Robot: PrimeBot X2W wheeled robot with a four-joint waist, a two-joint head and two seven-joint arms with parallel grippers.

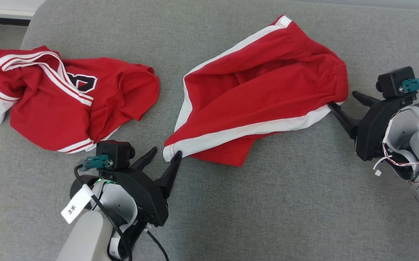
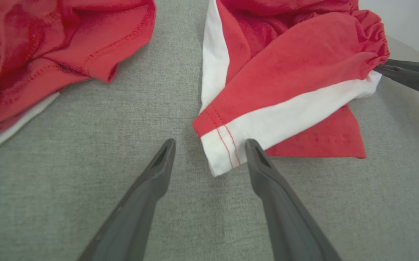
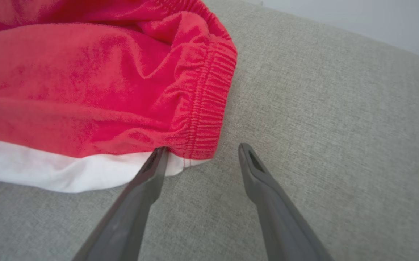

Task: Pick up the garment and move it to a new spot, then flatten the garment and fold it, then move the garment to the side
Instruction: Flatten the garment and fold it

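**Red shorts [image 1: 260, 83] spread across a grey fabric surface [image 1: 267, 203]**

At far left lies a crumpled red jersey [image 1: 64, 98] with white stripes and a dark number. Just right of it, the left pincer [image 1: 166, 151] stands wide and holds nothing. The white hem corner of the shorts lies between its fingertips, against one finger. The shorts, white-striped along the sides, lie rumpled at the centre, running diagonally from that near corner up to the elastic waistband at right. There the right pincer [image 1: 342, 99] is likewise wide and empty. One fingertip touches the white stripe beneath the waistband corner, and the other is over bare grey fabric.
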